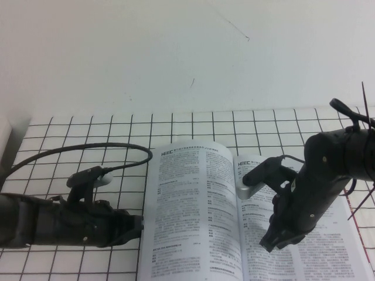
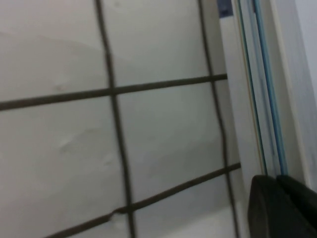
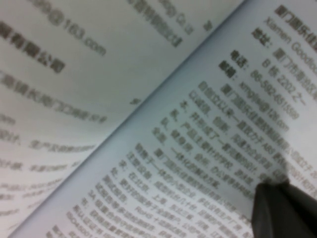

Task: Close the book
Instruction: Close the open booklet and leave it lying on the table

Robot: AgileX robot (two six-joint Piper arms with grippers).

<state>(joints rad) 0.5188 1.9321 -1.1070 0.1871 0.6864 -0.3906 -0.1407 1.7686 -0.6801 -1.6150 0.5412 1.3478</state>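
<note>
**Book lies open, one gripper at each side**

In the lower centre of the high view the book (image 1: 193, 216) lies open on the counter (image 1: 88, 134), with both printed pages facing up. It is not yet closed. The left page bulges upward a little, and the right page lies flatter and is partly hidden by the right arm.

The left gripper (image 1: 136, 225) is in the lower left of the frame. It lies low over the counter, and its tip is just beside the left edge of the book. Its wrist view shows the stacked page edges and a thin blue cover line close to the dark tip. I think it is so low in order to get under the left cover and lift it. Whether it touches the book, and whether it is released or clenched, I cannot tell.

The right gripper (image 1: 270, 241) is in the lower right and points down at the right page, near the fold. Its wrist view is filled with print. Probably it stands there to hold this half flat while the other half turns over. Its state I cannot tell either.

Farther back, a black cable (image 1: 88, 149) makes a loop over the grid lines on the left. Behind the counter rises a plain white wall (image 1: 176, 52).
</note>
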